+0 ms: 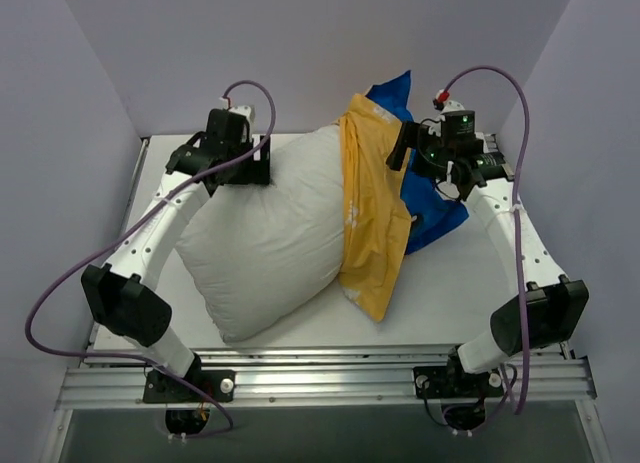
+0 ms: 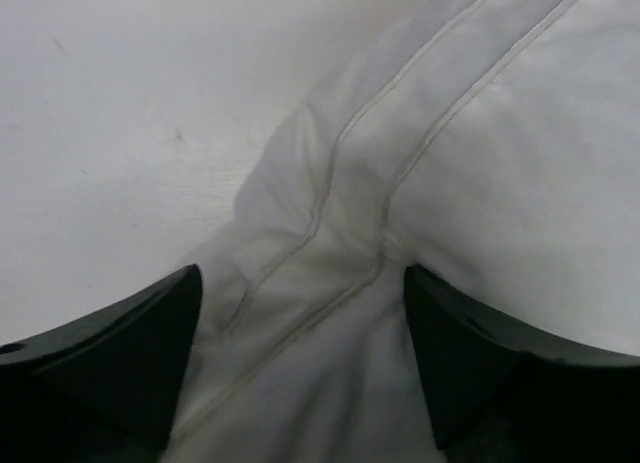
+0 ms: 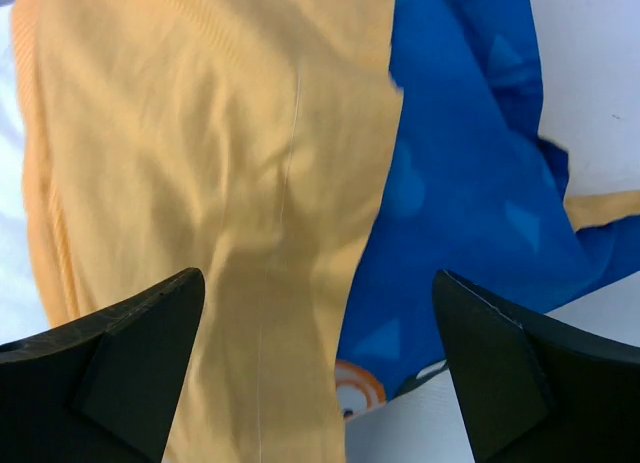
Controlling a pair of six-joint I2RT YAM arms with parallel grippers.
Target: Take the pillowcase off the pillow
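The white pillow (image 1: 270,233) lies on the table, its left part bare. The pillowcase (image 1: 375,213) is bunched over its right end, with the orange-yellow face up and the blue face (image 1: 432,208) trailing to the right and back. My left gripper (image 1: 262,168) is at the pillow's back left corner. In the left wrist view (image 2: 300,363) its jaws stand wide apart with the pillow's seamed edge (image 2: 400,183) between them. My right gripper (image 1: 402,148) is open above the pillowcase's back part. In the right wrist view (image 3: 320,363) it hangs over orange fabric (image 3: 200,183) and blue printed fabric (image 3: 460,183).
The white table (image 1: 480,283) is enclosed by pale walls at the back and both sides. A metal rail (image 1: 320,378) with both arm bases runs along the near edge. The purple cables (image 1: 50,293) loop beside each arm.
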